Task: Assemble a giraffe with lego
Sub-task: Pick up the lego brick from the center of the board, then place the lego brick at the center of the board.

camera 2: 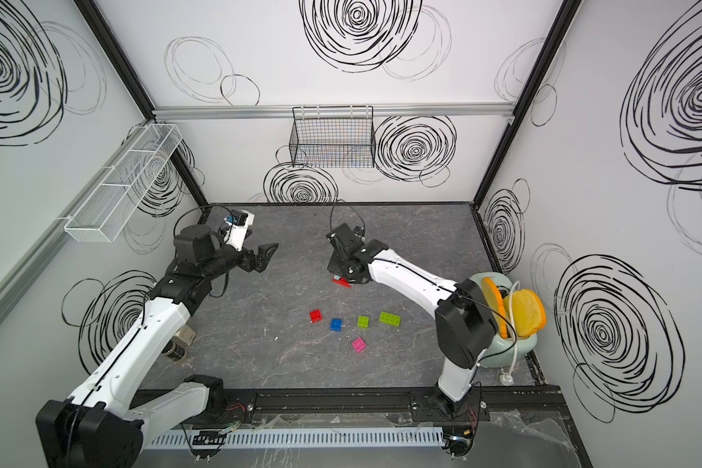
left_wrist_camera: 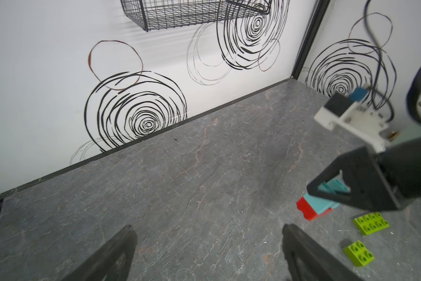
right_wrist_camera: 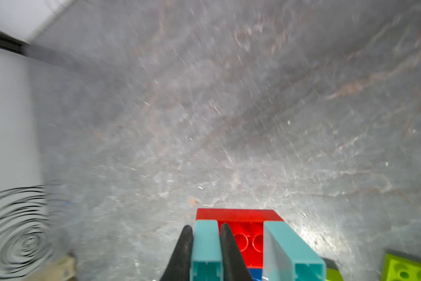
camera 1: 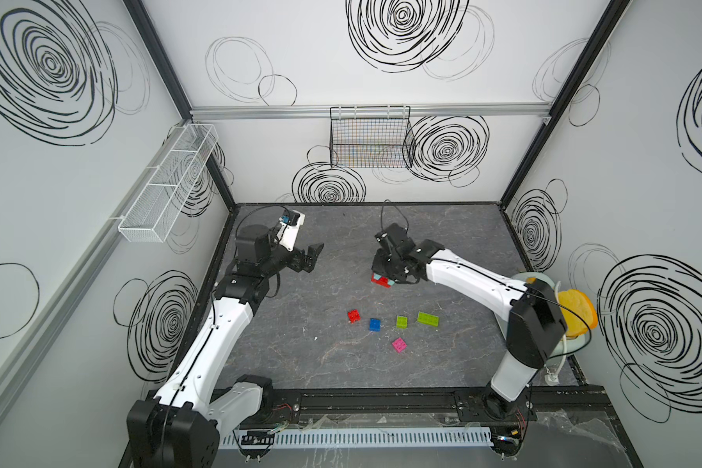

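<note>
The giraffe, so far a red body with two light-blue legs, is low over the middle of the surface. The right gripper has its jaws clamped on one leg. Whether the body touches the surface I cannot tell.

Loose lego lies nearer the front, each piece apart from the others: red brick, blue brick, small lime brick, long lime brick and pink brick.

The left gripper hovers well to the left, jaws wide apart and empty.

The surface is dark grey and marbled. The white walls carry black scribbled spirals. A black basket hangs on the back wall and a white basket on the left one.
</note>
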